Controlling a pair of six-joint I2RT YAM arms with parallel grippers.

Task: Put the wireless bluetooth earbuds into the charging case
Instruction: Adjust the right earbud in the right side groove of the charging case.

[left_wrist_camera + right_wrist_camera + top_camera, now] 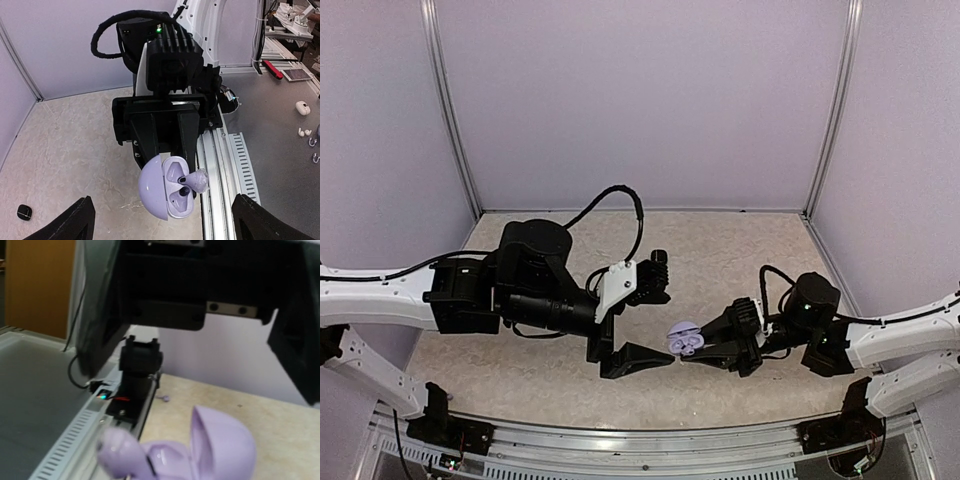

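My right gripper (705,350) is shut on an open lavender charging case (683,340) and holds it above the table. In the left wrist view the right gripper's fingers (150,135) clamp the case (165,187) from behind, lid swung left. One lavender earbud (196,180) stands in a well with its bulb sticking out; the other well looks empty. The right wrist view shows the case (220,445) and this bud (120,452), blurred. My left gripper (655,315) is wide open, facing the case, touching nothing. A second lavender bud (164,398) lies on the table. Black buds are not identifiable.
A small black object (24,212) lies on the table to the left of the case. The metal rail (220,165) runs along the table's near edge. White earbud parts (302,107) lie on the grey surface beyond the rail.
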